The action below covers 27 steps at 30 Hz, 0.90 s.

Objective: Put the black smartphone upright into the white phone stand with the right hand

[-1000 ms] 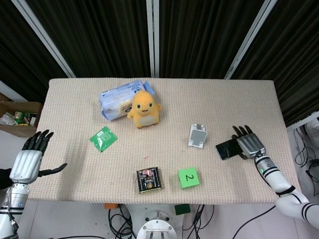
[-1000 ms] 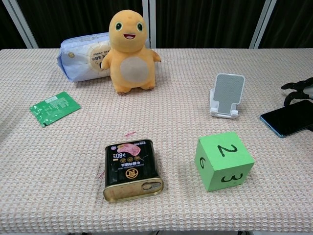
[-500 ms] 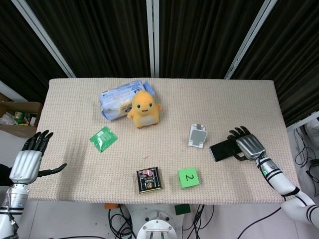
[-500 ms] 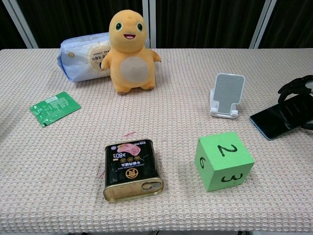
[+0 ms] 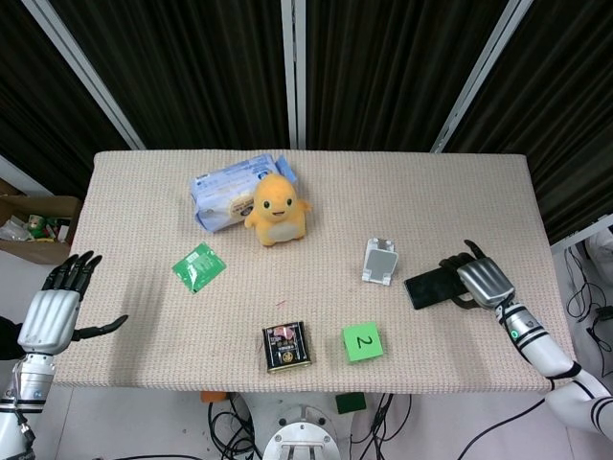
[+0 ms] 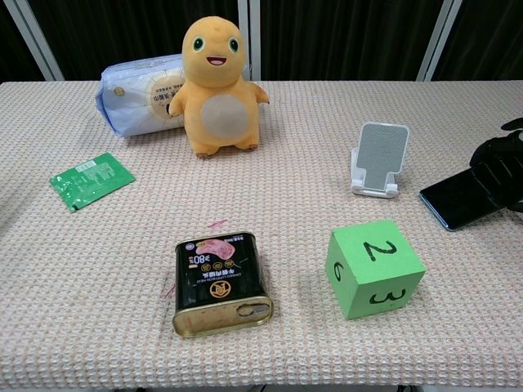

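Smartphone [image 5: 430,287] under right hand [image 5: 476,280] fingers [image 6: 490,166] (gripped)

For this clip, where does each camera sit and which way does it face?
Head view: high above the near edge, looking steeply down on the whole table; shows the left hand, open off the table's left edge, and the right hand on the black smartphone.
Chest view: low at the near edge, facing across the tabletop; shows only the right hand's fingers.
Shared: smartphone, white phone stand.

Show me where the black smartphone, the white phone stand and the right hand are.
black smartphone [image 6: 451,204], chest view, on its screen.
white phone stand [image 6: 382,153], chest view, on its back plate.
right hand [image 5: 481,279], head view, on its back.
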Tool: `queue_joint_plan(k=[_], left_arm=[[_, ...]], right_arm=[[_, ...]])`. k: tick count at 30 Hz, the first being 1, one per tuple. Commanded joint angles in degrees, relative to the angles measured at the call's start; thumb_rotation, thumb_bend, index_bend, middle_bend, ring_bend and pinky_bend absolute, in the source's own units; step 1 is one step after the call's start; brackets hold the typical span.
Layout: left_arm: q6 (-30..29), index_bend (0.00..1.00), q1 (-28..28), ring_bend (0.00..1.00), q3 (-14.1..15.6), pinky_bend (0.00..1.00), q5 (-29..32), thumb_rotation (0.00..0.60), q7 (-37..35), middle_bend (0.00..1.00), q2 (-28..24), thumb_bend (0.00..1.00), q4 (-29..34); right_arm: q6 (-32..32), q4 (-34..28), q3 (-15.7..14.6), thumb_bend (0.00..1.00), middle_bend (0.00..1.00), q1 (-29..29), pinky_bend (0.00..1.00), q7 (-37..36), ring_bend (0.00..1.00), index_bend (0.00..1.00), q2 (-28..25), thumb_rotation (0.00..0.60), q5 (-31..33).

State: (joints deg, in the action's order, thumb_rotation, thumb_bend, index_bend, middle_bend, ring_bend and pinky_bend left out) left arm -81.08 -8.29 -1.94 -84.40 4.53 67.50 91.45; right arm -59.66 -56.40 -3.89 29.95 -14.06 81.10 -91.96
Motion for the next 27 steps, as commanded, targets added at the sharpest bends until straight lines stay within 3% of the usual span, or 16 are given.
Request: queue_joint_plan(k=[1, 8, 15, 21, 27], left_arm=[[-0.08, 0.06, 0.06, 0.02, 0.02, 0.14, 0.0, 0.197, 0.02, 0.05, -0.02, 0.05, 0.03], [-0.48, 0.06, 0.24, 0.02, -0.01, 0.14, -0.06, 0.197, 0.21, 0.05, -0.1, 0.05, 0.21], [-0.75, 0.06, 0.19, 0.02, -0.08, 0.14, -0.42, 0.197, 0.28, 0.05, 0.21, 0.05, 0.16], [-1.21, 0.06, 0.31, 0.02, -0.2, 0.14, -0.53, 0.197, 0.14, 0.05, 0.44, 0.05, -0.01], [-1.01, 0.06, 0.37, 0.02, -0.1, 0.14, -0.43, 0.194, -0.55, 0.05, 0.47, 0.05, -0.38]], right_arm=[[-1.1, 0.01, -0.07, 0.79, 0.54, -0.27, 0.09, 0.25, 0.49, 0.81, -0.42, 0.6, -0.47], [-6.6, -1.57, -0.53, 0.79, 0.57, -2.1, 0.13, 1.81, 0.52, 0.81, -4.28, 0.6, -2.2], [-14.37, -4.24, 1.37, 0.79, 0.58, -3.71, 0.13, 6.23, 0.53, 0.81, -10.51, 0.6, -3.25], [-21.04, -10.15, 4.33, 0.79, 0.58, -0.76, 0.13, 15.69, 0.52, 0.81, -18.36, 0.6, -8.81], [-18.78, -14.01, 5.27, 0.79, 0.57, 5.47, 0.14, 26.94, 0.52, 0.8, -23.34, 0.6, -16.75]])
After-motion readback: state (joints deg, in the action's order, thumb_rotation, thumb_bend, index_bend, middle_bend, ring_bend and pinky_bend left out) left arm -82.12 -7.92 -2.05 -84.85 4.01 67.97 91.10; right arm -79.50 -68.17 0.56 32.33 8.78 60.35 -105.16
